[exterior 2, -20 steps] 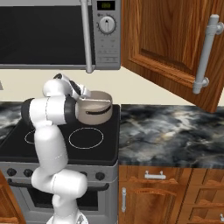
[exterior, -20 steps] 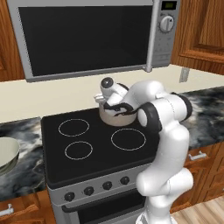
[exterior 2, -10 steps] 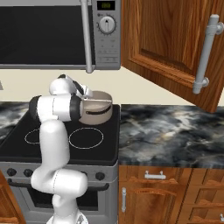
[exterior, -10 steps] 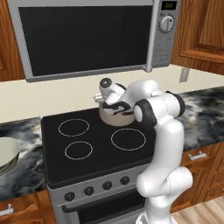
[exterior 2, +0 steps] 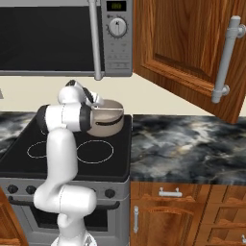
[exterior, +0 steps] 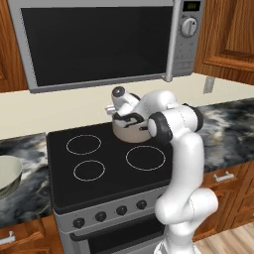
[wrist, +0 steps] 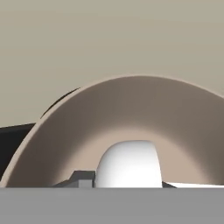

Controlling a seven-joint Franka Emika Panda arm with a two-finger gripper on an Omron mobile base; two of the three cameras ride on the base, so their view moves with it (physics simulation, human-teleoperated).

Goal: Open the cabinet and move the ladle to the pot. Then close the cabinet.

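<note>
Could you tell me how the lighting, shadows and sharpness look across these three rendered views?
Left base view: even, flat light, no glare on the microwave door, everything sharp. Right base view: the open cabinet door is evenly lit, its handle has a soft sheen, and the counter marbling is crisp. Hand view: the pot interior shades lighter toward the bottom, with soft edges up close.

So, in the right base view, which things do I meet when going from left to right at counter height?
Stove top → robot arm → pot → marble counter → open cabinet door above it.
</note>
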